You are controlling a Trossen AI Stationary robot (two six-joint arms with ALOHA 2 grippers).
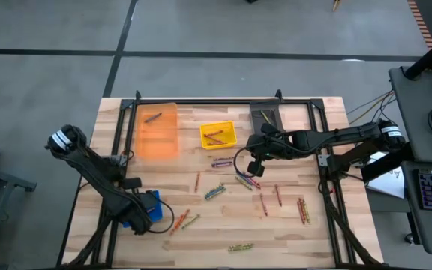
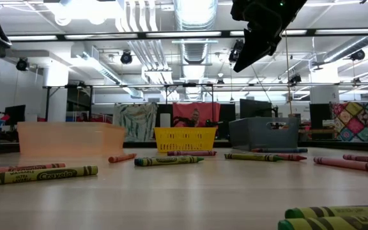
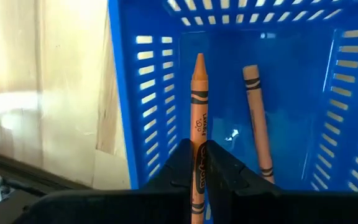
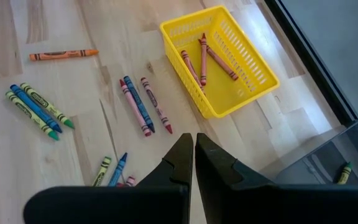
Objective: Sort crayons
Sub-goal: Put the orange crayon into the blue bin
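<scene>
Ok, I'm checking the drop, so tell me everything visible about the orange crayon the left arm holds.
The orange crayon is a thin wax stick in an orange paper wrapper with dark bands and print, its tip bare. The left gripper is shut on its lower part, holding it over the blue slotted plastic bin, where another orange crayon lies.

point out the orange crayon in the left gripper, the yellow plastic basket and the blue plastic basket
orange crayon [image 3: 198, 106], left wrist view, on its paper wrapper above the fingers
yellow plastic basket [image 4: 263, 67], right wrist view, on its slotted side wall
blue plastic basket [image 3: 148, 93], left wrist view, on its slotted side wall
</scene>
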